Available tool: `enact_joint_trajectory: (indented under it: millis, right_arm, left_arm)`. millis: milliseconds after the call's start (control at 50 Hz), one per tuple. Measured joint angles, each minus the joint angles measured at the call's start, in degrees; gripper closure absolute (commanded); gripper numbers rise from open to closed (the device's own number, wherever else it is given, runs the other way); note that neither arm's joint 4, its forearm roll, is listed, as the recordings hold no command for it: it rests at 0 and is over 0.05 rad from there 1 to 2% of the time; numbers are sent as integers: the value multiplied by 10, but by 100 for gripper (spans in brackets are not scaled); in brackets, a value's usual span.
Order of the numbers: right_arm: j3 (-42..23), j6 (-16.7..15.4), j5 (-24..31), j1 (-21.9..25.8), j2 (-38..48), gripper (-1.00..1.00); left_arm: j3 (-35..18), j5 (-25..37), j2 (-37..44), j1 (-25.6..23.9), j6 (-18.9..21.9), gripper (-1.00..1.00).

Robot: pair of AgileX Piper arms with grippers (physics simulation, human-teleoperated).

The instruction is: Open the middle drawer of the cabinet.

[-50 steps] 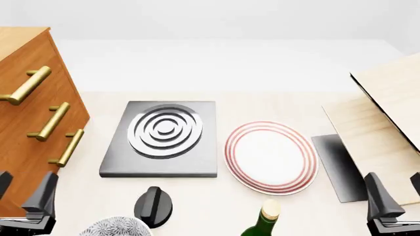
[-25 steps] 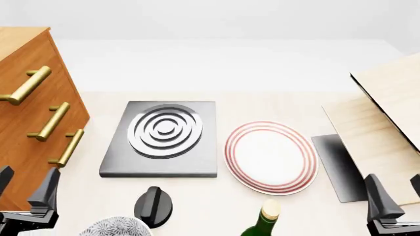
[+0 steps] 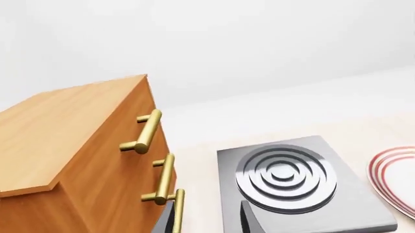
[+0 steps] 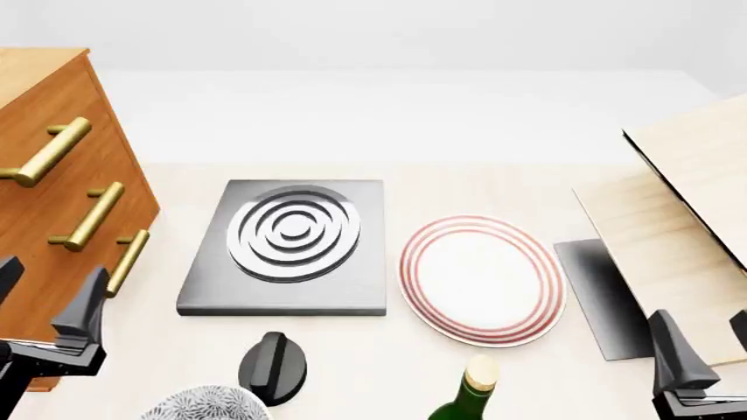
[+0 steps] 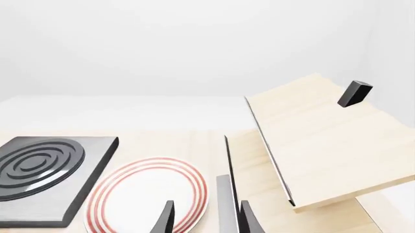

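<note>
Cabinet (image 4: 52, 188) orange-brown, handles brass — plate (image 4: 482, 278) white, red rings — hotplate (image 4: 289, 245) grey, concentric circles — bottle (image 4: 461, 403) green.

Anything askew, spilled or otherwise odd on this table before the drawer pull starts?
Nothing spilled or broken. The one oddity: the pale wooden boards at the table's right sit tilted, one slanting up above the other rather than lying flat. The cabinet stands square, all three drawers shut.

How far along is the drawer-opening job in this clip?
Nothing done yet: the middle drawer sits flush in the cabinet, level with the other two fronts. In hand: the left gripper hovers near the lowest handle, jaws open, touching nothing. The right gripper sits far off, open. Left: reach the middle handle, grasp it, pull.
</note>
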Motion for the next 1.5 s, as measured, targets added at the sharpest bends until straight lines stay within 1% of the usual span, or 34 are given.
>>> enact_joint_trajectory:
  millis: [240, 480, 640, 1140, 1340, 1500]
  right_arm:
    - [0, 0, 0, 0, 0, -100]
    - [0, 0, 0, 0, 0, -100]
    - [0, 0, 0, 0, 0, -100]
    - [0, 0, 0, 0, 0, -100]
    - [-1, 0, -3, 1, 1, -100]
    - [-2, 0, -8, 2, 4, -100]
  left_arm:
    - [-17, -19, 27, -12, 48, -100]
    - [-29, -25, 25, -20, 110, -100]
    - [-29, -45, 38, -23, 153, -100]
    - [-13, -189, 175, -11, 279, -100]
    - [-8, -237, 225, -4, 310, -100]
    - [-9, -280, 277, 7, 323, -100]
